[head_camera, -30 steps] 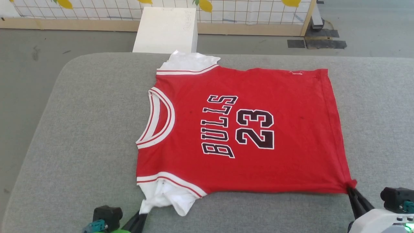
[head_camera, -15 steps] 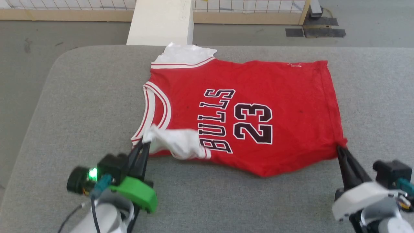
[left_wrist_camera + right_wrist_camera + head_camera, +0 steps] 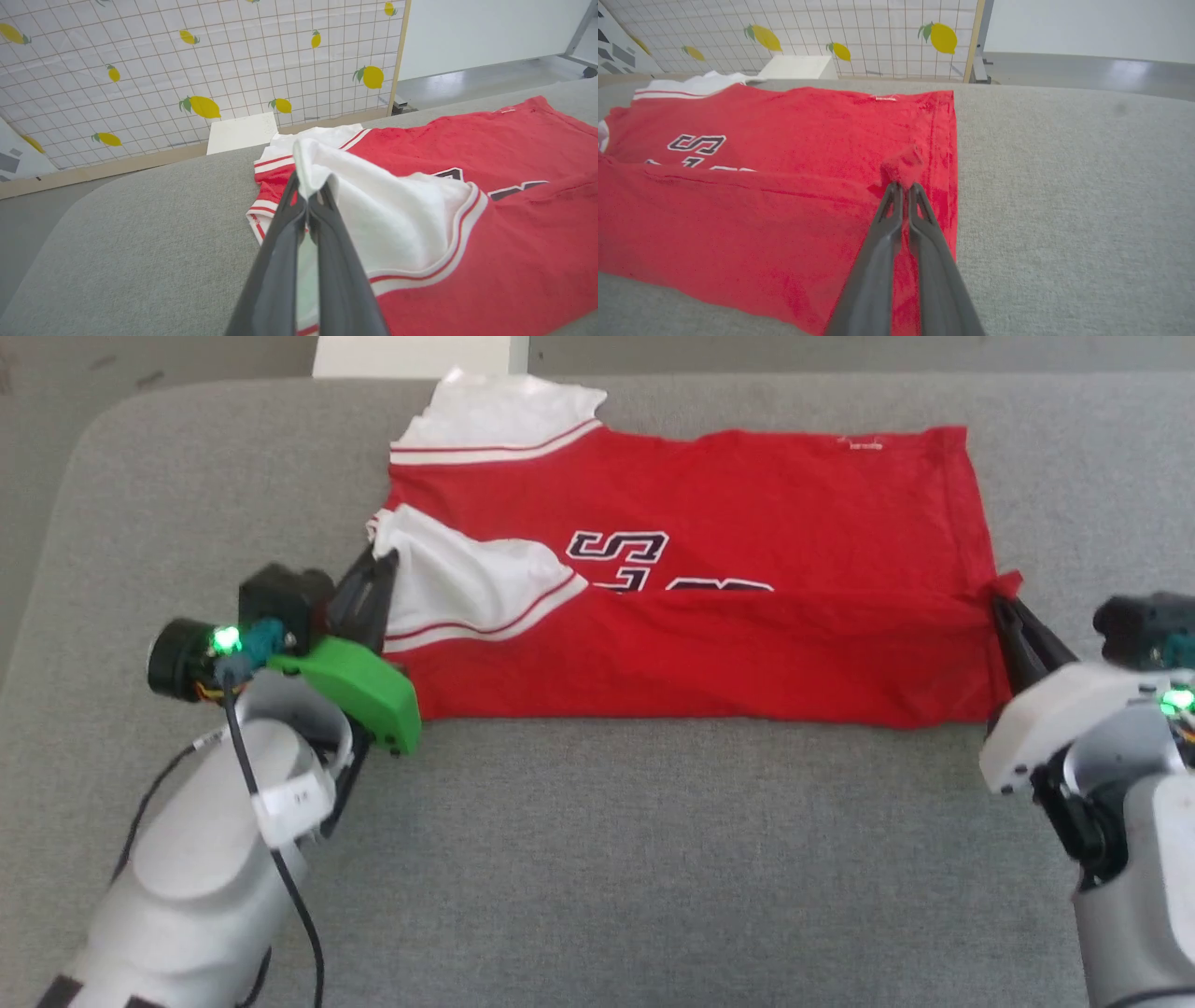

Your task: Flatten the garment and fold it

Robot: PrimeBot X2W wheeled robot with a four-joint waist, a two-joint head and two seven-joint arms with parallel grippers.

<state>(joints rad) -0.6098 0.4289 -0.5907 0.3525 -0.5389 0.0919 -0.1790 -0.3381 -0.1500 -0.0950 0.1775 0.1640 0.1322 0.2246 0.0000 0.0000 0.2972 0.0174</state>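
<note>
The garment (image 3: 709,644), a red jersey with white sleeves, lies on the grey padded table with its near half doubled over the far half, so little of the black-and-white lettering (image 3: 621,549) shows. My left gripper (image 3: 381,560) is shut on the near white sleeve (image 3: 457,583), held over the neck end; the left wrist view has the sleeve (image 3: 373,205) pinched at the fingertips (image 3: 310,191). My right gripper (image 3: 1001,601) is shut on the near hem corner (image 3: 1008,583) at the jersey's right edge, seen as a bunched red tuft (image 3: 903,165) at the fingertips (image 3: 903,186).
A white box (image 3: 420,355) stands past the table's far edge. A lemon-print grid panel (image 3: 187,70) rises behind it. Bare grey table surface (image 3: 653,859) stretches in front of the folded jersey and on both sides.
Both grippers carried the near edge of the jersey away from me, folding the near half over the far half. The head camera tilted down, shifting the whole picture.
</note>
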